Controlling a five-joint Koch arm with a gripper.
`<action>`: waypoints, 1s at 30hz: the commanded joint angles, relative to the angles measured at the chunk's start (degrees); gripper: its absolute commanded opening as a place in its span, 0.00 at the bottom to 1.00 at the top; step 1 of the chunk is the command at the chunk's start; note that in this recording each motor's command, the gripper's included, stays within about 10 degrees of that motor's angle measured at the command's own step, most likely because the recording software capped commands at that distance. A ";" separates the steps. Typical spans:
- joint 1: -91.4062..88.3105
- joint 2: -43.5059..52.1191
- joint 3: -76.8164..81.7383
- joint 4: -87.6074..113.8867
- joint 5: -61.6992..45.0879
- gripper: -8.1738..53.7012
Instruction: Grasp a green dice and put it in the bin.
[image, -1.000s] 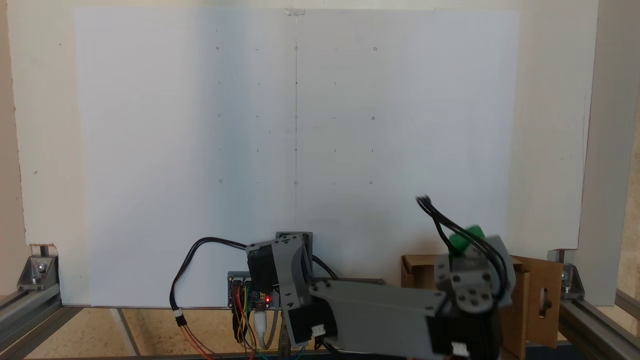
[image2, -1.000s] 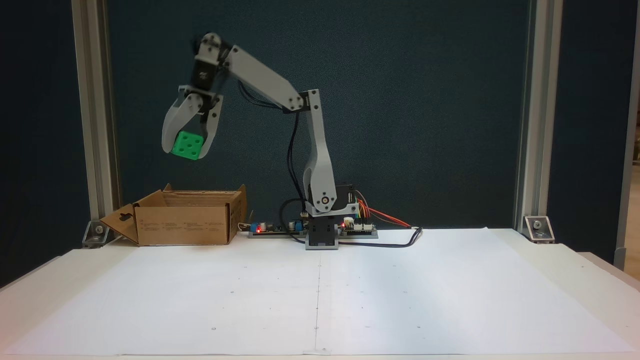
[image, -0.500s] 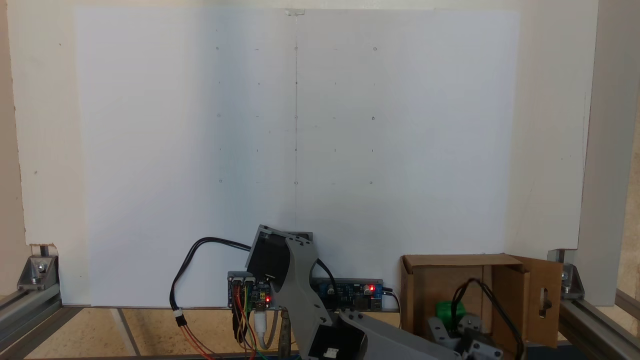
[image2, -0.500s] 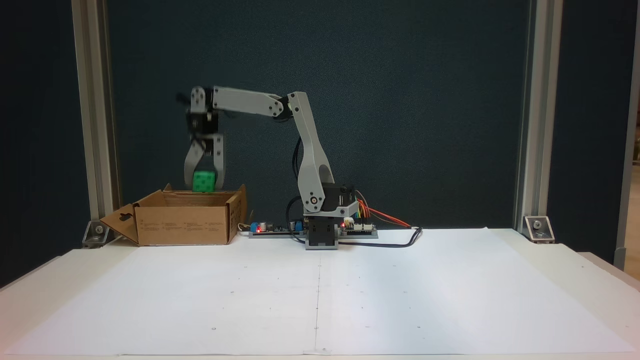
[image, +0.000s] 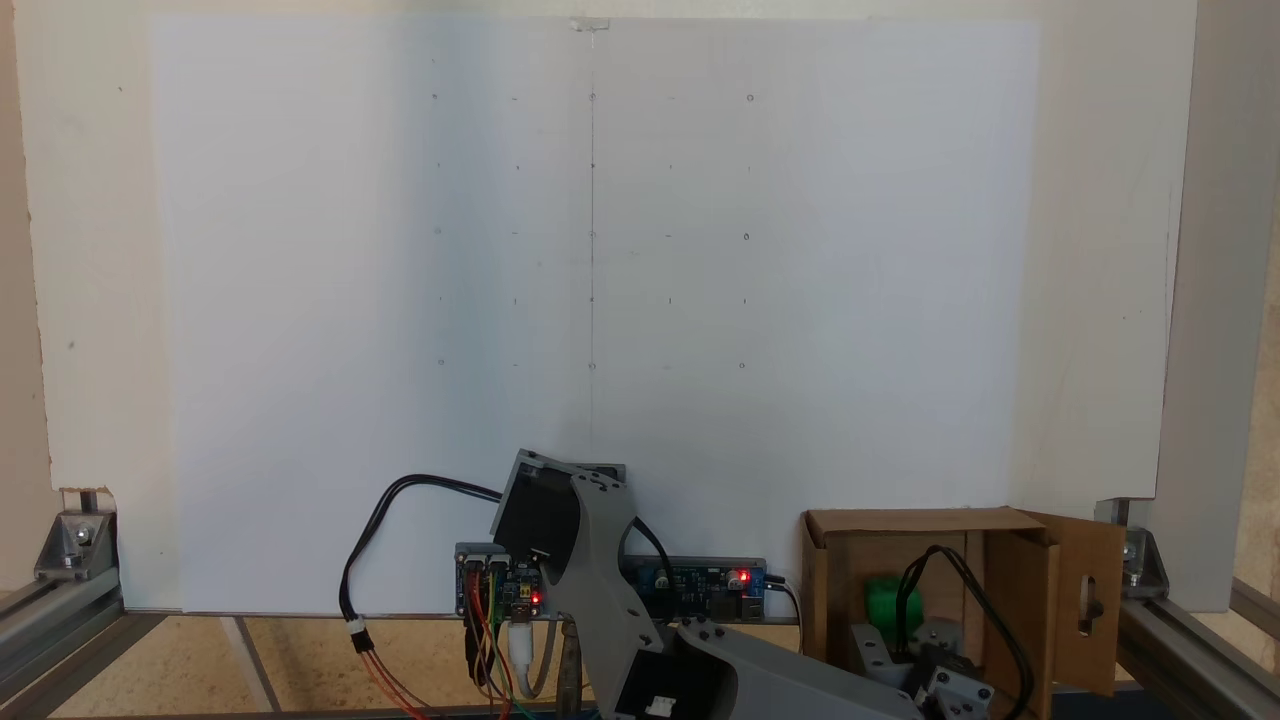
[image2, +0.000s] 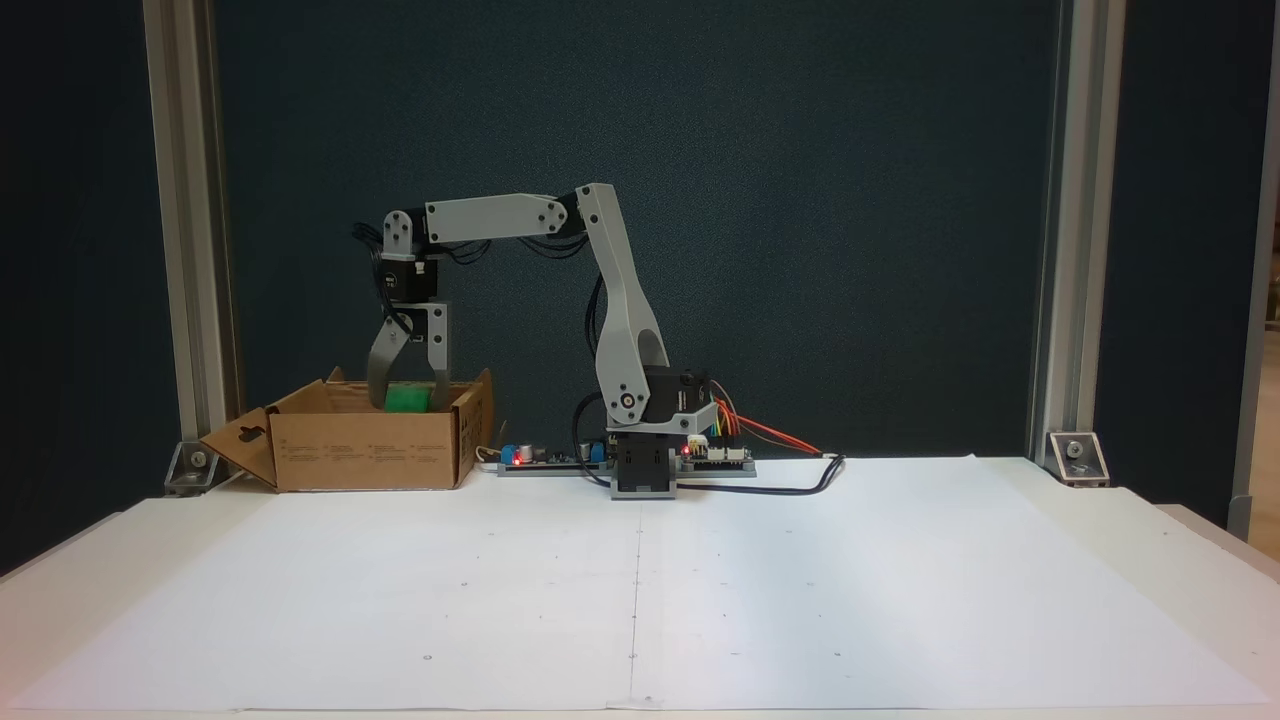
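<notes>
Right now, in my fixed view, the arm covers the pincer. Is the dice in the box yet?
Observer: Partly. In a fixed view the dice hangs at the rim of the box, between the jaws of the pincer.
Operator: Is the pincer holding it?
Observer: Yes, the jaws are against its sides, and it is not down on the bottom.
Operator: Is it over the middle?
Observer: Roughly, with box wall on both sides.
</notes>
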 joint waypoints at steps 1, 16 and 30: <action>-0.79 2.02 -0.88 -0.53 -2.99 0.75; -49.20 24.43 -0.97 -21.01 31.82 0.86; -104.33 40.25 44.12 -47.09 33.05 0.86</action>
